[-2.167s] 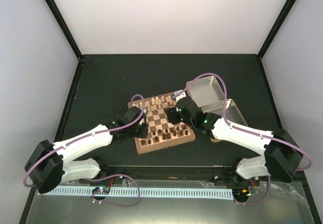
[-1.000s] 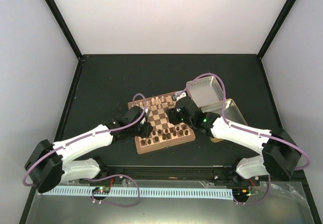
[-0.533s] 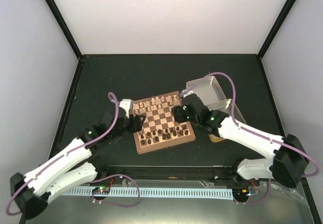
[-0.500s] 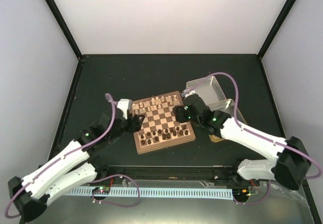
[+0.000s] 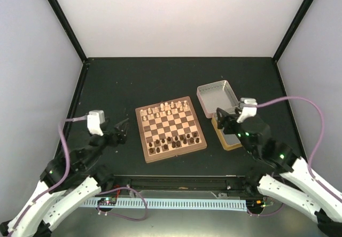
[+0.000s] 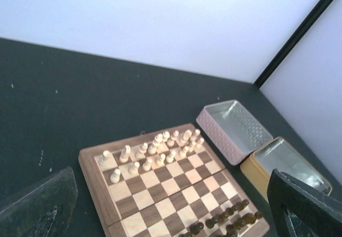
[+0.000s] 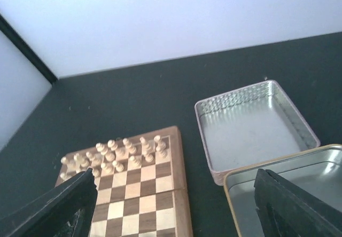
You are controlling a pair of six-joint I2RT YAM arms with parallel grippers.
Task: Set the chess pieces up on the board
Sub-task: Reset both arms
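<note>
I hold left gripper [image 5: 122, 132] and right gripper [image 5: 220, 122] wide, empty, beside the board [image 5: 170, 126], since its chess pieces [image 5: 166, 109] look ranked.

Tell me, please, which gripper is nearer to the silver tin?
Right. The right gripper hovers just nearside of the silver tin; the left gripper sits off the board's left side.

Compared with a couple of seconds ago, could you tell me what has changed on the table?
Both arms have pulled back from the chessboard: the left gripper moved out to its left side, and the right gripper to its right, above the gold tin half. Both are open and empty. The chessboard, the cream pieces and the dark pieces look unchanged.
</note>
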